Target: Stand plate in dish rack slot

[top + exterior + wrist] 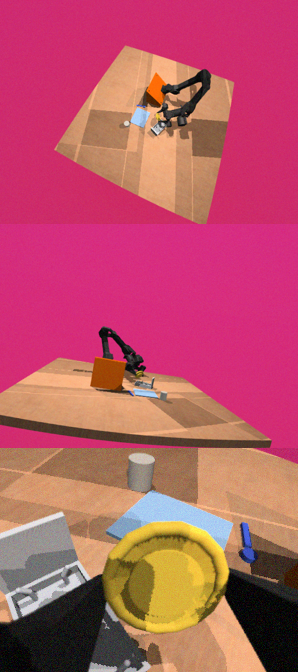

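The dish rack (154,132) (144,386) (42,543) is cut off by the left edge in the wrist view, and a black finger covers part of it. The plate (158,116) (139,373) (167,583) hides one corner of the light blue sheet (140,117) (145,393) (175,510). From outside, the orange panel (156,89) (108,373) conceals the arm's base; the rack's pegs are too small to count.

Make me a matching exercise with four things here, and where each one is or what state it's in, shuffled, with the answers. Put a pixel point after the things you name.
1. yellow plate (158,116) (139,373) (167,579)
2. dish rack (154,131) (144,385) (41,548)
3. blue spoon (141,106) (131,393) (246,543)
4. light blue mat (140,117) (145,393) (167,513)

A. grey, with a raised panel at one end
B. between the orange block (156,89) (108,373) and grey cylinder (126,123) (163,396) (140,473), lying flat, square
C. held in the jaws
D. dark blue, long and thin

1-C, 2-A, 3-D, 4-B
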### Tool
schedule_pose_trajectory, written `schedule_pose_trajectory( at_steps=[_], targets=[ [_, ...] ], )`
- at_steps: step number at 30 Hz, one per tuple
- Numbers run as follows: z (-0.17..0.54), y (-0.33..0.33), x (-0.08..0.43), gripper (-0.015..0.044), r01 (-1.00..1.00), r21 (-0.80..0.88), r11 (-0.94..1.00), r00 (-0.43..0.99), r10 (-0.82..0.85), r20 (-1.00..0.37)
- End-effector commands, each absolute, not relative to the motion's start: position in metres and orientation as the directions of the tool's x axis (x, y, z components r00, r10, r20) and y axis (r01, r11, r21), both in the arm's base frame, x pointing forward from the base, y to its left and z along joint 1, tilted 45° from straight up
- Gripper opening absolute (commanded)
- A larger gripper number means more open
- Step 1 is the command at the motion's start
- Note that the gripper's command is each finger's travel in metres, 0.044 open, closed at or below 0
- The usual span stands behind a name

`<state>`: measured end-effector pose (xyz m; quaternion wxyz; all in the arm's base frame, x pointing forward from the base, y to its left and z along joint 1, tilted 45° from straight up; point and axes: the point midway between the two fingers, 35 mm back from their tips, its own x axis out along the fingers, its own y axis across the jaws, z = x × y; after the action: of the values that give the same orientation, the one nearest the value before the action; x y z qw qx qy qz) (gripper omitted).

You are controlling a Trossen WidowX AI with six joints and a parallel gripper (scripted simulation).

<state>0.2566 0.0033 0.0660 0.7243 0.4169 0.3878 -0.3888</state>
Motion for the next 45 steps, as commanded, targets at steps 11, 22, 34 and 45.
schedule_pose_trajectory(
  at_steps=[11,22,34,45],
  targets=[
    [0.073,0.020,0.263,0.0000,0.766,0.428,0.479,0.613,-0.347,-0.709],
    [0.083,0.034,0.258,0.0000,0.650,0.524,0.551,0.754,-0.379,-0.537],
    [0.097,0.046,0.243,0.0000,0.513,0.627,0.586,0.857,-0.385,-0.341],
    [0.101,0.049,0.235,0.0000,0.461,0.664,0.588,0.882,-0.386,-0.271]
  ],
)
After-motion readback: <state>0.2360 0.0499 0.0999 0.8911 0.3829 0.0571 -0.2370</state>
